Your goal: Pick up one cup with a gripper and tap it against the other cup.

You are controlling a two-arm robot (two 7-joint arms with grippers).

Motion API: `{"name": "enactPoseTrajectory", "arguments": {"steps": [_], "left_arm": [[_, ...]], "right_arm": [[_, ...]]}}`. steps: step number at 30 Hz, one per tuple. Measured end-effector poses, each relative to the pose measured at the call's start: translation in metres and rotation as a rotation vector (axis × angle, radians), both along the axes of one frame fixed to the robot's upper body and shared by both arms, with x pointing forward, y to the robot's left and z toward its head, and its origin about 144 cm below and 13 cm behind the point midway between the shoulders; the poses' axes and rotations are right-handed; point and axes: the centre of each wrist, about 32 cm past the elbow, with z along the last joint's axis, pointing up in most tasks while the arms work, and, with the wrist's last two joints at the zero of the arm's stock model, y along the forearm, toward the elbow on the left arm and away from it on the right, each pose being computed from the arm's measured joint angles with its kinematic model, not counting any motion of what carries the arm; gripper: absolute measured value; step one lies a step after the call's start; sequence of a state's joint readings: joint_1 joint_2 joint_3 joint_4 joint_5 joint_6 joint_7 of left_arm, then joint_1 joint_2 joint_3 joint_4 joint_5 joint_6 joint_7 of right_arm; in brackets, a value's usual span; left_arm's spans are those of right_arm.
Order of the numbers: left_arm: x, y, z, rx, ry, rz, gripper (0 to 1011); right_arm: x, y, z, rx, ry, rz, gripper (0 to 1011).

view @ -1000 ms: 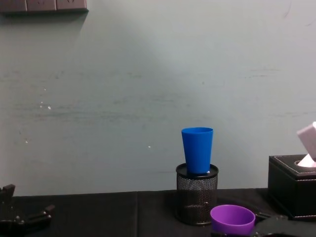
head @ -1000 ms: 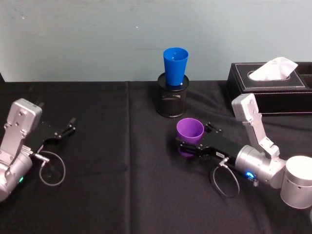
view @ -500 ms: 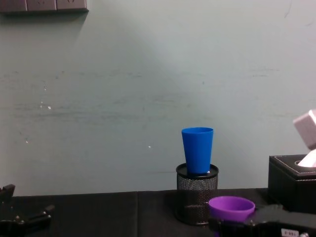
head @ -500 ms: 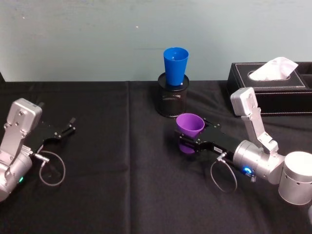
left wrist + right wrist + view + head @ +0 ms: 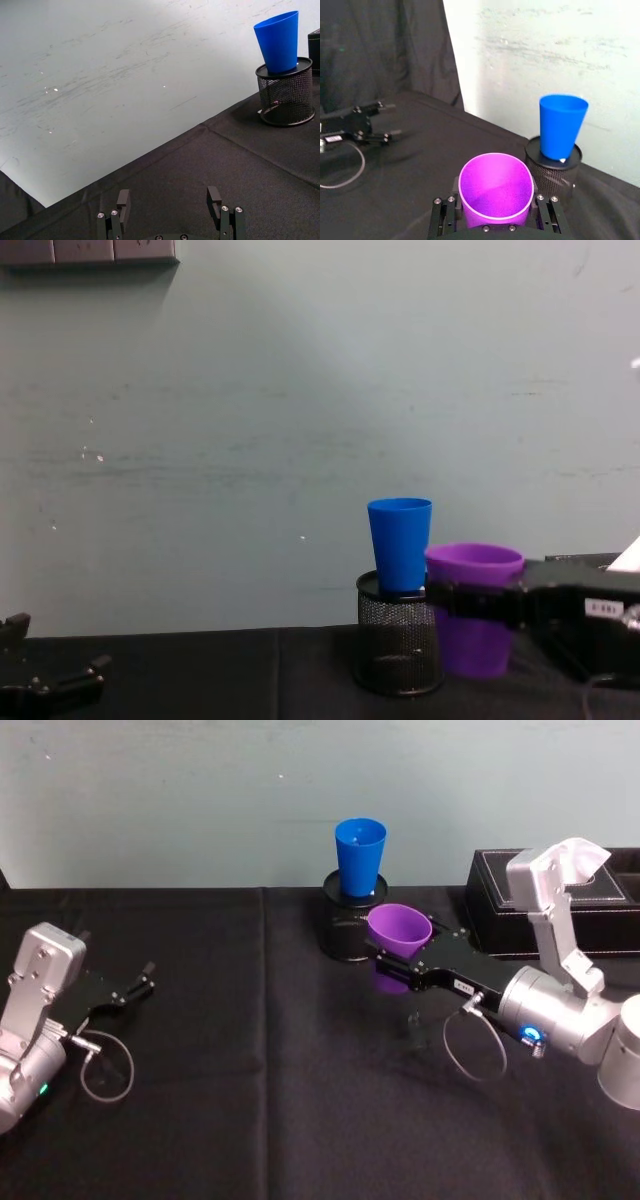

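Your right hand [image 5: 398,963] was clamped across the wall of the squat purple tapered plastic cup [image 5: 400,930], below its rim, holding it roughly upright and clear of the black-clothed table [image 5: 250,1100]. I judged that cup light, thin-walled and smooth. A hold under the flare suited it, since the taper wedges it against slipping down, though a hard squeeze would flex it. The tall, narrow blue plastic cup [image 5: 360,855], standing on the upturned black mesh pen holder [image 5: 343,935], looked easy to topple, so a soft tap was called for. The chest view made the cups seem to touch and showed the purple rim lower, while the right wrist view showed them apart. Your left hand [image 5: 128,988] sat idle at the table's left, fingers spread.
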State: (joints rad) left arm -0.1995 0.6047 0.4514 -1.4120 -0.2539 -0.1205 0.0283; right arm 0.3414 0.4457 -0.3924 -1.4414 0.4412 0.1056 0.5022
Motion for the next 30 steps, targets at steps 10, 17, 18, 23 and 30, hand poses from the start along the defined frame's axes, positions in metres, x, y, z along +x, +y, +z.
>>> {"name": "enactPoseTrajectory", "arguments": {"steps": [10,17,18,23,30], "left_arm": [[0.0,0.0,0.0,0.0,0.0,0.0,1000],[0.0,0.0,0.0,0.0,0.0,0.0,1000],[0.0,0.0,0.0,0.0,0.0,0.0,1000],[0.0,0.0,0.0,0.0,0.0,0.0,1000],[0.0,0.0,0.0,0.0,0.0,0.0,1000]], "right_arm": [[-0.004,-0.001,0.02,0.028,-0.017,0.033,722],[-0.004,0.0,0.021,0.028,-0.017,0.034,722],[-0.004,0.0,0.021,0.028,-0.017,0.034,722],[-0.004,0.0,0.02,0.029,-0.017,0.033,722],[-0.004,0.0,0.02,0.029,-0.016,0.033,722]]}}
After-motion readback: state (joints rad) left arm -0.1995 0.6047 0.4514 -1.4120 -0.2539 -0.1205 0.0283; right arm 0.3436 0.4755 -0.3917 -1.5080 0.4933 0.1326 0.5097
